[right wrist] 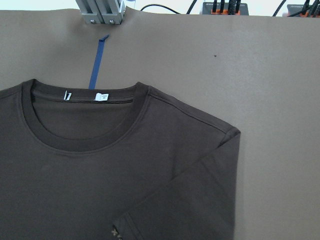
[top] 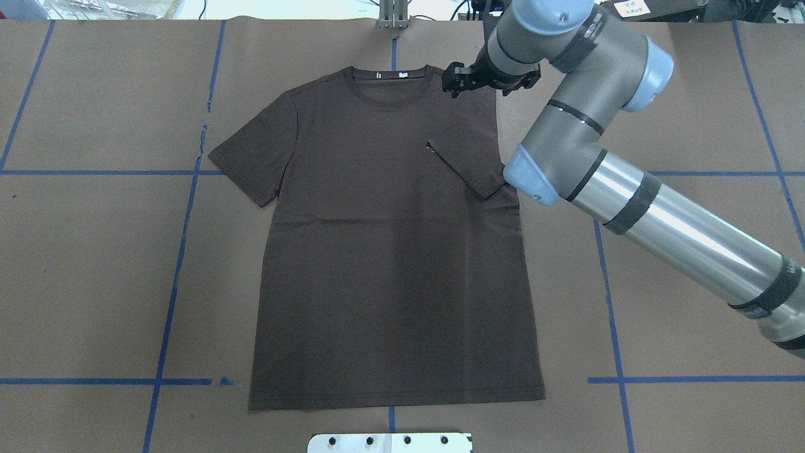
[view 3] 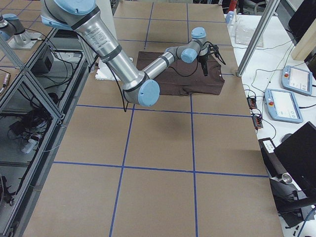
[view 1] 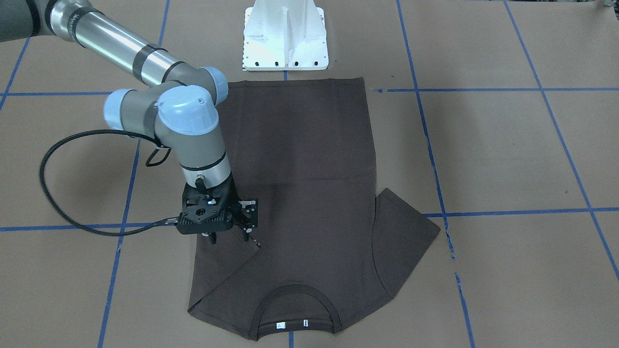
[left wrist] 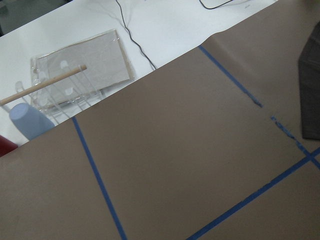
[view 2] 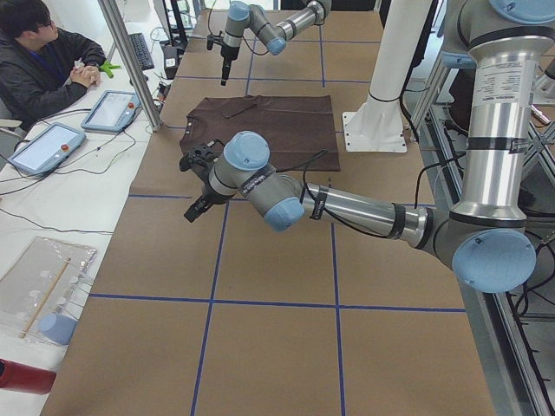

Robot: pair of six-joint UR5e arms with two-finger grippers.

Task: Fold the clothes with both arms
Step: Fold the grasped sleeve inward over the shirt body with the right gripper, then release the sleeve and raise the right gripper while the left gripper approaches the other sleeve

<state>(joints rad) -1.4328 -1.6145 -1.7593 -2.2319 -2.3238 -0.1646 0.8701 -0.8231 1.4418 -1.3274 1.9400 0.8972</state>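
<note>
The T-shirt [top: 390, 251] lies flat on the bench [top: 94, 283], collar at 12 o'clock, long axis 12 to 6. Treat sleeve folding as the current step: the right sleeve [top: 465, 167] is folded in, and the left sleeve [top: 251, 151] at 10 o'clock likely comes next. The right arm [top: 566, 138] jaws appear open and empty. The left arm [view 2: 347, 204] jaws are empty too, but whether they are open or closed cannot be told.

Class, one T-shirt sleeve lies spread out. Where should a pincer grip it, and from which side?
Pinch the hem of the spread sleeve, coming from the robot's left: it lies flat, jutting past the body over bare table, unlike the folded sleeve.
</note>
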